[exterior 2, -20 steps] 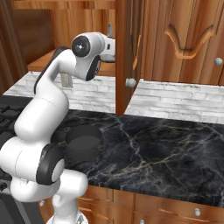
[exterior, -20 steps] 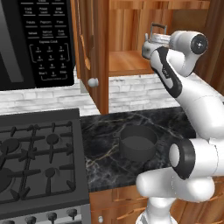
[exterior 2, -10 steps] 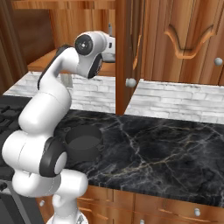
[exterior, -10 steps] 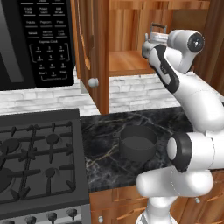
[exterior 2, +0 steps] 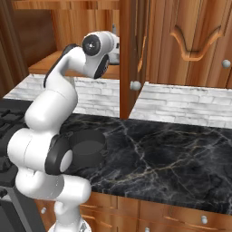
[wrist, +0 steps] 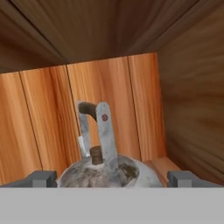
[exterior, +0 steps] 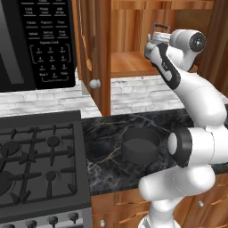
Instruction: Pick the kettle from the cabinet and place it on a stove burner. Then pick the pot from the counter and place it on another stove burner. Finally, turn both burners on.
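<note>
The kettle (wrist: 105, 173) stands on the shelf of the cabinet (exterior: 129, 67), silvery with a knobbed lid and a tall arched handle (wrist: 98, 127). My gripper (wrist: 111, 178) is open right in front of it, one fingertip (wrist: 41, 178) on each side of its body, and nothing is held. In the left base view the kettle's handle (exterior: 159, 27) peeks over my hand inside the cabinet. The dark grey pot (exterior: 140, 144) sits on the black marble counter (exterior: 107, 147) beside my base, and is partly hidden by my arm as the pot (exterior 2: 90, 147). Stove burners (exterior: 53, 141) lie at the left.
The cabinet door (exterior: 95, 44) stands open with its round knob (exterior: 94, 83) left of my arm, seen edge-on as the door (exterior 2: 129, 54). A black microwave (exterior: 35, 40) hangs above the range. Closed wall cabinets (exterior 2: 195, 41) are to the right, and drawers sit under the counter.
My hand has edged a little farther up and into the cabinet toward the kettle. The jaws stayed open, and the pot has not moved.
</note>
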Controlling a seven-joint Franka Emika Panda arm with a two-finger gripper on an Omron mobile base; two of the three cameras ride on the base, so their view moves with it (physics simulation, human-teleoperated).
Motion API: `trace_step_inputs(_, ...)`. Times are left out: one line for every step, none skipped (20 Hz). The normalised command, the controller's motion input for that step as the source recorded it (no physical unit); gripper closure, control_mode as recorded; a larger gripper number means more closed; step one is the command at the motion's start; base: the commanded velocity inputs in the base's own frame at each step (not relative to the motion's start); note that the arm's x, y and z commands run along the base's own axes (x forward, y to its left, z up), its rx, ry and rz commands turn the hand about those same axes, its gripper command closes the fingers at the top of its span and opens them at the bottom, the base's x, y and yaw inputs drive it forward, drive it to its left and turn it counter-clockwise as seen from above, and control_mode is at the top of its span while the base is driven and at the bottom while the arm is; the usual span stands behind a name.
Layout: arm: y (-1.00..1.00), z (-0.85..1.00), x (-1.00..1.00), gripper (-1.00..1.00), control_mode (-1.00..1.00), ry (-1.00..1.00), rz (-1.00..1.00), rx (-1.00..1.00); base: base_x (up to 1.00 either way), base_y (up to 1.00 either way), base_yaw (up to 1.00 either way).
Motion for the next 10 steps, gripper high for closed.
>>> trace_step_inputs(0.0,0.0,0.16,-1.0,-1.0,0.0,0.0,0.0,0.0,0.0,0.0)
trace_step_inputs(0.0,0.0,0.12,-1.0,-1.0,0.0,0.01,0.0,0.0,0.0,0.0)
trace_step_inputs(0.0,0.0,0.13,-1.0,-1.0,0.0,0.01,0.0,0.0,0.0,0.0)
trace_step_inputs(0.0,0.0,0.12,-1.0,-1.0,0.0,0.01,0.0,0.0,0.0,0.0)
trace_step_inputs(0.0,0.0,0.13,-1.0,-1.0,0.0,0.0,0.0,0.0,0.0,0.0)
trace_step_inputs(0.0,0.0,0.12,-1.0,-1.0,0.0,0.0,0.0,0.0,0.0,0.0)
trace_step_inputs(0.0,0.0,0.12,-1.0,-1.0,0.0,0.0,0.0,0.0,0.0,0.0)
trace_step_inputs(0.0,0.0,0.1,-1.0,-1.0,0.0,0.0,0.0,0.0,0.0,0.0)
trace_step_inputs(0.0,0.0,0.11,-1.0,-1.0,0.0,0.0,0.0,0.0,0.0,0.0)
trace_step_inputs(0.0,0.0,0.09,-1.0,-1.0,0.0,0.0,0.0,0.0,0.0,0.0)
